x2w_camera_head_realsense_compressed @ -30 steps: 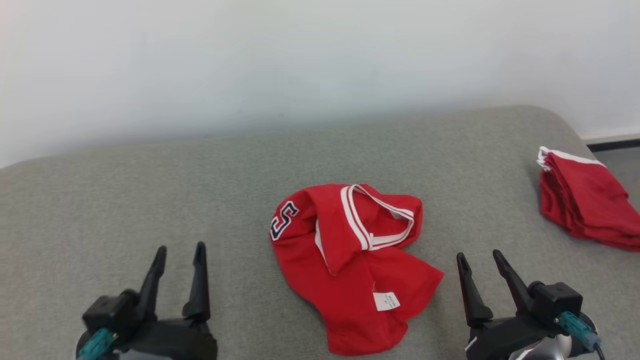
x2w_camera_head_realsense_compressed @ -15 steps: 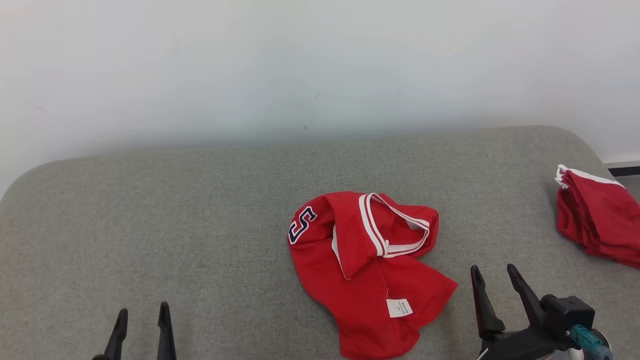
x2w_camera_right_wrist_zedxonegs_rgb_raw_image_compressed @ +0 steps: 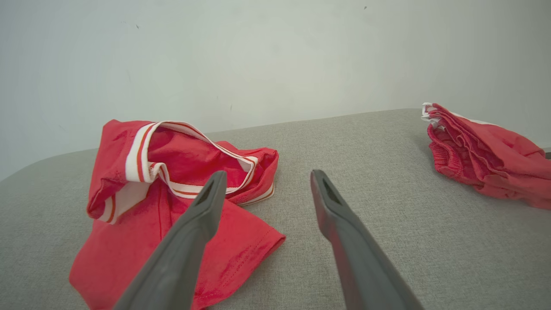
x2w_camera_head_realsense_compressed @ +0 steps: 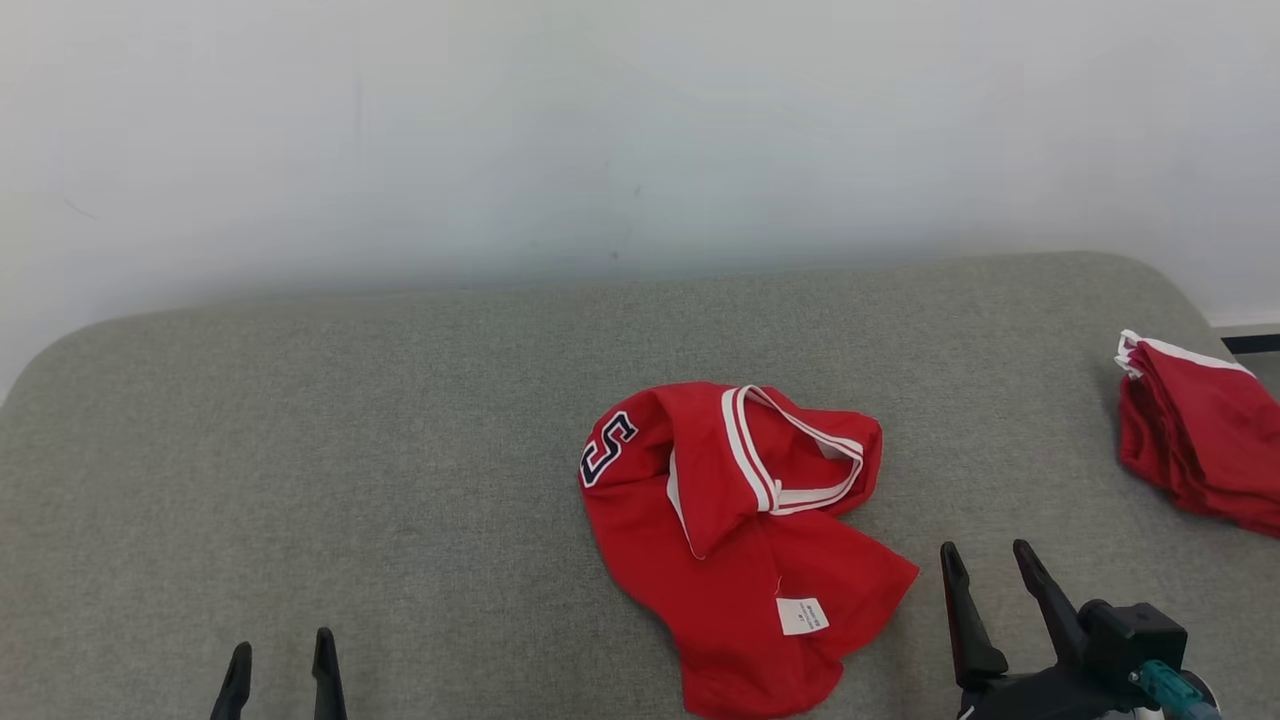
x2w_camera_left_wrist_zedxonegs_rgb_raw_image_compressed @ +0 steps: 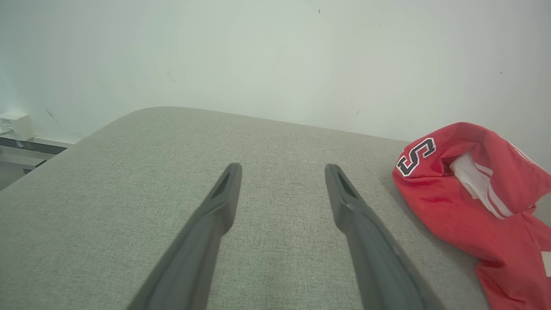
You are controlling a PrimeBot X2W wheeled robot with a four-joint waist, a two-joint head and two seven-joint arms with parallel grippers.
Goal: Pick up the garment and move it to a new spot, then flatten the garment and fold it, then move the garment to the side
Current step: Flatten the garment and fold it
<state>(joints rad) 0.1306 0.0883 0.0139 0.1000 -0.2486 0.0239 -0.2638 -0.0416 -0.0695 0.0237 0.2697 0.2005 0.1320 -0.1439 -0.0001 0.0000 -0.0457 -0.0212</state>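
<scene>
A crumpled red garment with white trim, a dark "5" and a white label lies mid-right on the grey padded surface. My left gripper stands open at the lower left, well left of the garment, fingers empty. Seen from the left wrist, the garment lies right of the open left gripper. At the lower right my right gripper is open, just right of the garment's hem. From the right wrist, the garment sits beside and behind the left finger of the right gripper.
A folded stack of red cloth rests near the right end of the surface, also in the right wrist view as the stack. A pale wall rises behind. The surface's rounded left end drops toward a floor with a white box.
The head camera has shifted, so everything sits lower and further right. My left gripper has drawn back toward the bottom edge, only its fingertips left. The garment lies as before.
</scene>
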